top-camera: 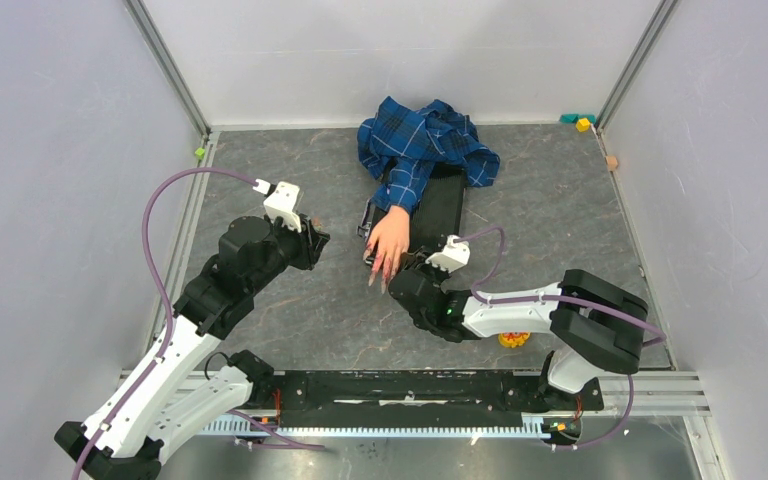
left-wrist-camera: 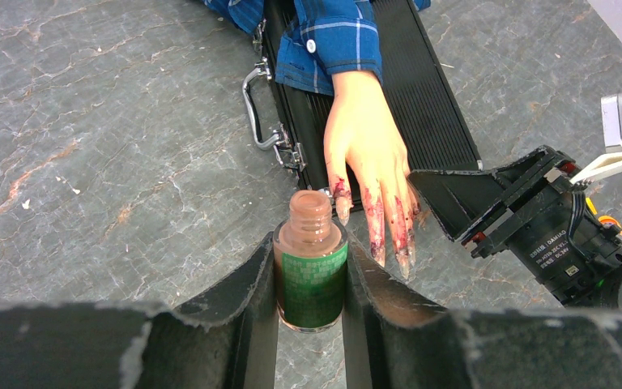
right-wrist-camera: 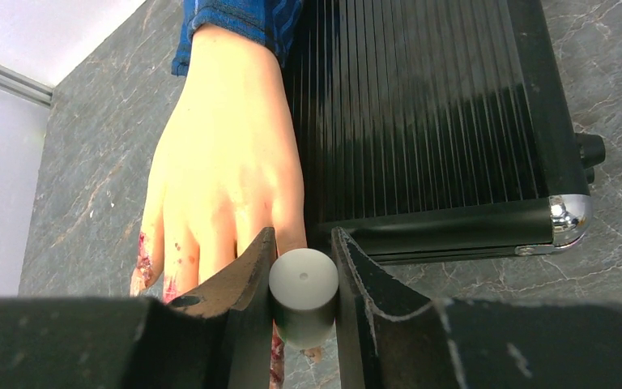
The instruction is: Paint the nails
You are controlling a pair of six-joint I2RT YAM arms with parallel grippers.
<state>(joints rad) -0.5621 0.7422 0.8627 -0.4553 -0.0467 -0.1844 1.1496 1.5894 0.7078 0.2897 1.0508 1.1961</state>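
A pale mannequin hand (top-camera: pixel 391 235) in a blue plaid sleeve (top-camera: pixel 415 150) lies palm down over the end of a black case (top-camera: pixel 442 205). Its long pointed nails (left-wrist-camera: pixel 389 239) are smeared dark red and reach past the case onto the table. My left gripper (left-wrist-camera: pixel 310 243) is shut on an uncapped polish bottle (left-wrist-camera: pixel 312 279) with a green label, just left of the fingertips. My right gripper (right-wrist-camera: pixel 303 243) is shut on a grey round cap (right-wrist-camera: pixel 304 285), held right over the fingers (right-wrist-camera: pixel 227 186). Whatever hangs under the cap is hidden.
The case has a chrome handle (left-wrist-camera: pixel 251 109) on its left side and a chrome corner (right-wrist-camera: pixel 571 215). A yellow object (top-camera: pixel 513 340) lies by the right arm. Small coloured blocks (top-camera: pixel 582 122) sit in the back right corner. Grey walls enclose the table on three sides.
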